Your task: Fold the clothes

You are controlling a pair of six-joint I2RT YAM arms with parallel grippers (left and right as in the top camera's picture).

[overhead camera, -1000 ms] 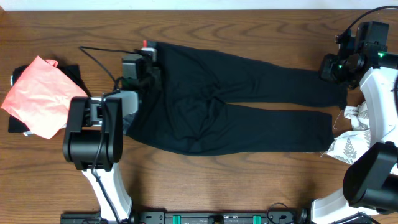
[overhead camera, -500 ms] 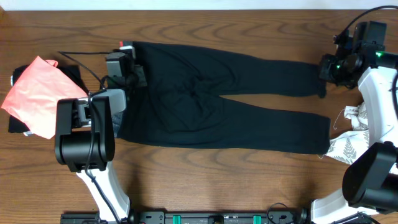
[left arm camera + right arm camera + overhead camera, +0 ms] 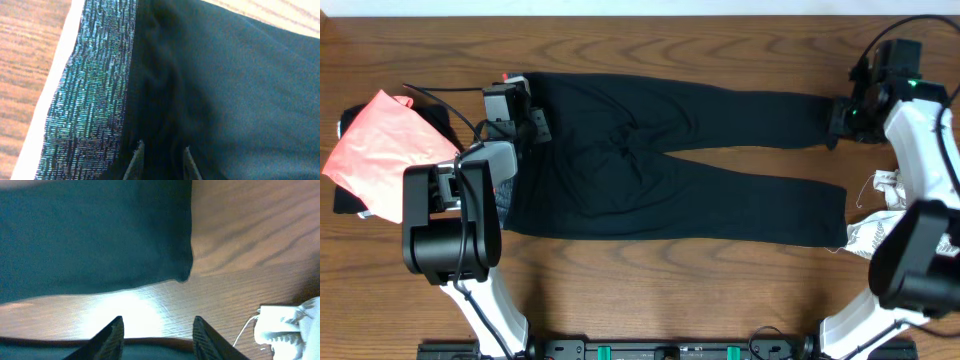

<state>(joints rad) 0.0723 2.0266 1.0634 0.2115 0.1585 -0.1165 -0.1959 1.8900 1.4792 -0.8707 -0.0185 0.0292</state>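
Table (image 3: 670,290): leggings (image 3: 670,160) lay flat, waist at 9 o'clock, legs toward 3 | coral-pink cloth (image 3: 380,150) at 9, leaf-print cloth (image 3: 875,238) at 4 | right gripper (image 3: 157,332): jaws apart, empty, by the cuff (image 3: 175,255) | left gripper (image 3: 160,156): jaws narrow by the waistband (image 3: 85,85), hold unclear | you likely needed both corners pinched and kept taut to draw the 12 o'clock edge toward 9.

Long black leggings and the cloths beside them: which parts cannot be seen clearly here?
- Overhead: the left arm covers part of the grey waistband of the long black leggings.
- Overhead: the right arm covers part of the white leaf-print cloth.
- Left wrist: the bottom edge cuts the jaws; grip unclear.
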